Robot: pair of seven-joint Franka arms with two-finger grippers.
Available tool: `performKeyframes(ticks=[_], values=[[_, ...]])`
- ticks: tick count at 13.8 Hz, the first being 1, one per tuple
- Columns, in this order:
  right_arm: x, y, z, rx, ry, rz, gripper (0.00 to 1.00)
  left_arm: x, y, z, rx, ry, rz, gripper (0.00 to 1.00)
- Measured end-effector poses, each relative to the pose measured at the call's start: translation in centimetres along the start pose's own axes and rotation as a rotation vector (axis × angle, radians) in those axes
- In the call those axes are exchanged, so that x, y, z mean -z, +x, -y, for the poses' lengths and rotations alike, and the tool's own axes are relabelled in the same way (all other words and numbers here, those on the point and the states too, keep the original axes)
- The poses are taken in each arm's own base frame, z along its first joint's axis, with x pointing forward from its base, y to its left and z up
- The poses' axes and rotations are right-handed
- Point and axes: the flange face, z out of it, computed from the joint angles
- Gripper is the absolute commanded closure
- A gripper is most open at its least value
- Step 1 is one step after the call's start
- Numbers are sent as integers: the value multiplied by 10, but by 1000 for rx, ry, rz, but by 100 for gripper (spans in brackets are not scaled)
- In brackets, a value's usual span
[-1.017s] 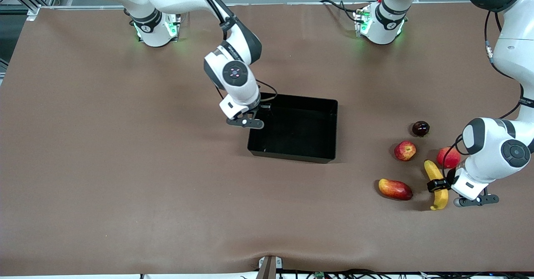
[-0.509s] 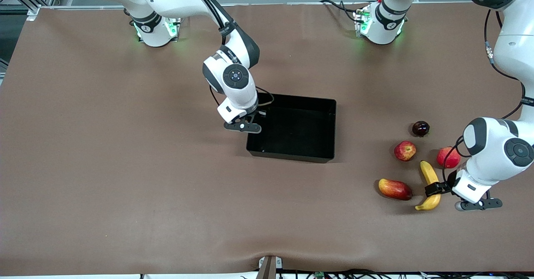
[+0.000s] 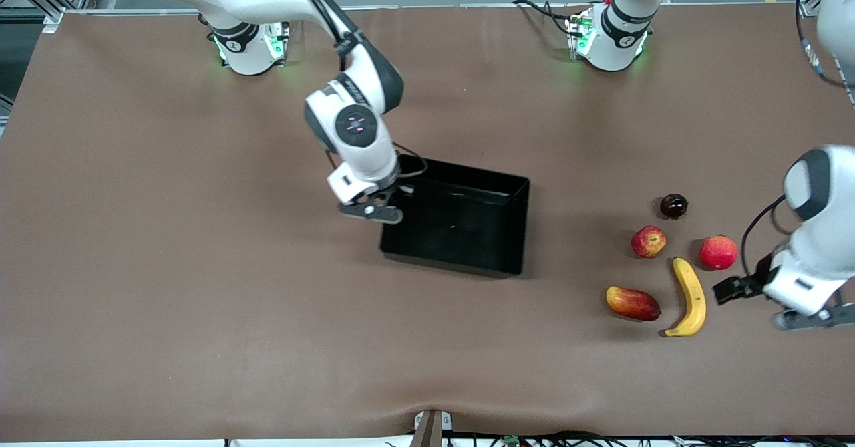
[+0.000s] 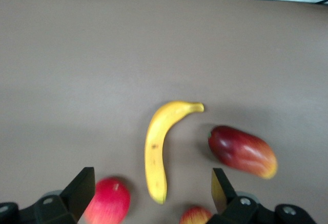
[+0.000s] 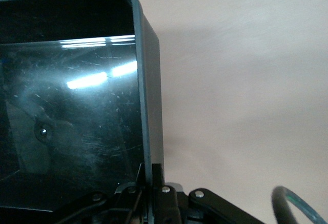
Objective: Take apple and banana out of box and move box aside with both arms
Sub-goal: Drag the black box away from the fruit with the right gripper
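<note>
Banana point(image 3: 689, 296) lies free on your bench point(image 3: 200, 300), long axis running toward the front camera, beside the spread left gripper point(image 3: 738, 288), while your right gripper point(image 3: 395, 193) pinches the box point(image 3: 497, 233) wall.

Two robot arms are seen at one brown worktop point(image 3: 167, 266), and each arm has one claw: the left claw point(image 3: 735, 290) and the right claw point(image 3: 394, 196). One black box point(image 3: 454, 223) is counted. Five fruits are counted in all: one yellow banana point(image 3: 690, 296), one small streaked apple point(image 3: 648, 241), one plain red round fruit point(image 3: 718, 252), one red-and-yellow mango point(image 3: 632, 303) and one tiny dark round fruit point(image 3: 673, 206).
</note>
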Motion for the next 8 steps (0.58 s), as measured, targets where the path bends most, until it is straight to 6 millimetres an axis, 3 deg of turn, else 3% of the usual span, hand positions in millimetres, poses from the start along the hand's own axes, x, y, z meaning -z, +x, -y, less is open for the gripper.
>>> performKeyframes(ticks=[4,8], values=[[74,37,-57,-11,-7,7,100,116,-30,-10,48,25,52,0],[111,80,-144,15,-39,58,100,200,-70,-36,52,19,79,0]])
